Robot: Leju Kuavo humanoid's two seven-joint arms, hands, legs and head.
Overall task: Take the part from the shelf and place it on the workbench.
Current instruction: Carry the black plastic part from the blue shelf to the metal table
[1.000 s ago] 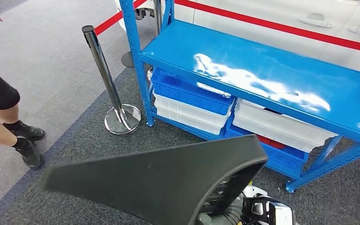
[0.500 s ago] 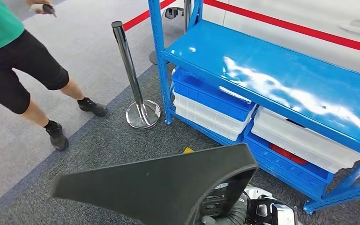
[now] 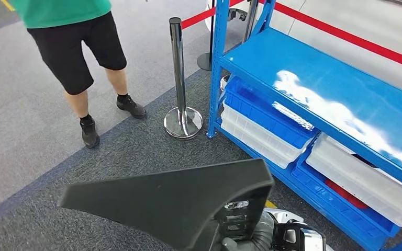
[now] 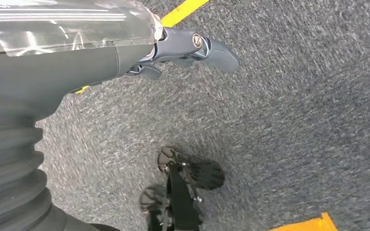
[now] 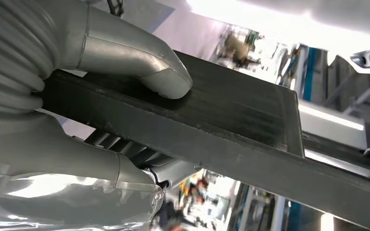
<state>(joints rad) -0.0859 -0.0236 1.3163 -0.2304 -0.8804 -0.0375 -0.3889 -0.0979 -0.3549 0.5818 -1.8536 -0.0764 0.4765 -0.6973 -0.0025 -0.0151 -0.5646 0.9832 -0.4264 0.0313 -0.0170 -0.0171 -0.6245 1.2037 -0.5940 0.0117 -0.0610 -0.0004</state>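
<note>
Right hand [image 5: 101, 91] gripping the black part [image 3: 172, 201], thumb on top, fingers below. Left hand [image 4: 173, 48] holding nothing, fingers apart, over carpet [image 4: 294, 120]. Blue shelf [image 3: 314, 78] beyond the part.

**Hidden, cropped and blurred**

The large dark grey plastic trim part [image 3: 172, 201] covers most of the right hand [image 5: 101, 120] in the head view, and its lower edge runs out of the picture. The person in a green shirt and black shorts [image 3: 78, 47] is cut off above the waist. The blue metal shelf [image 3: 335, 99] runs off the right edge. The grey carpet floor [image 4: 294, 120] is motion-blurred in the left wrist view. The background behind the part in the right wrist view is too blurred to tell.
</note>
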